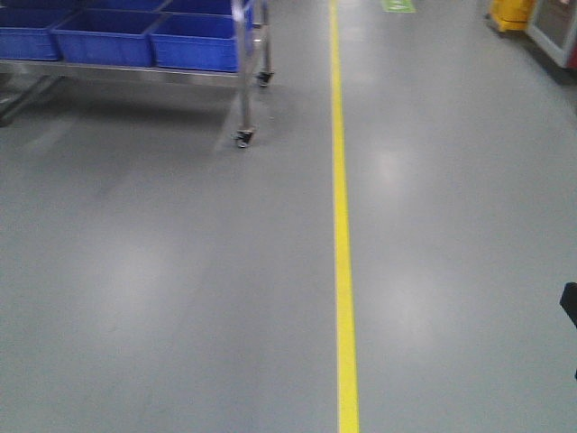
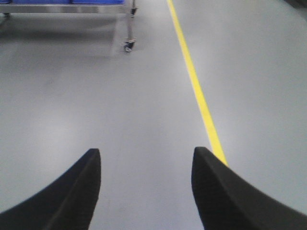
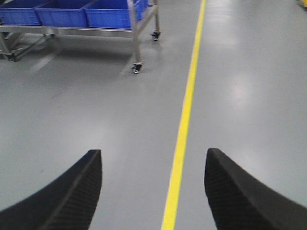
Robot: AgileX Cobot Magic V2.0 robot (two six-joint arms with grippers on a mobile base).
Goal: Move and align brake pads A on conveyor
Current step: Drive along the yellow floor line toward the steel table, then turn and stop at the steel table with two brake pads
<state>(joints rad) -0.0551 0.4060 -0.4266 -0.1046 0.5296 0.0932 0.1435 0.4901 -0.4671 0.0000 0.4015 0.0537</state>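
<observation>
The front view was mostly grey floor point(image 1: 162, 298), crossed by a yellow line point(image 1: 343, 234) that ran from 6 o'clock up to 12 o'clock just right of centre. At 11 o'clock stood a steel cart point(image 1: 245, 81), its shelf carrying blue bins point(image 1: 194, 43) side by side. One caster point(image 1: 242, 138) rested on the floor under the near corner post. A yellow object point(image 1: 509, 13) sat against the top edge at 1 o'clock, too cropped to identify. At 4 o'clock a dark shape point(image 1: 570, 307) poked in from the edge, and I could not tell what it was. The left gripper point(image 2: 146, 152) hung over the floor with its two black fingers point(image 2: 72, 201) spread wide, only floor showing between them. In its view the yellow line came down from 12 o'clock and slipped behind the finger at 5 o'clock, and the caster showed at 11 o'clock. The right gripper point(image 3: 154, 152) was likewise wide open over the floor, holding nothing. The yellow line ran down between its fingers point(image 3: 240, 196) to the bottom edge at 6 o'clock, with the cart and its bins at 11 o'clock. The brake pads and the conveyor lay outside all three views, so their place could not be told.
</observation>
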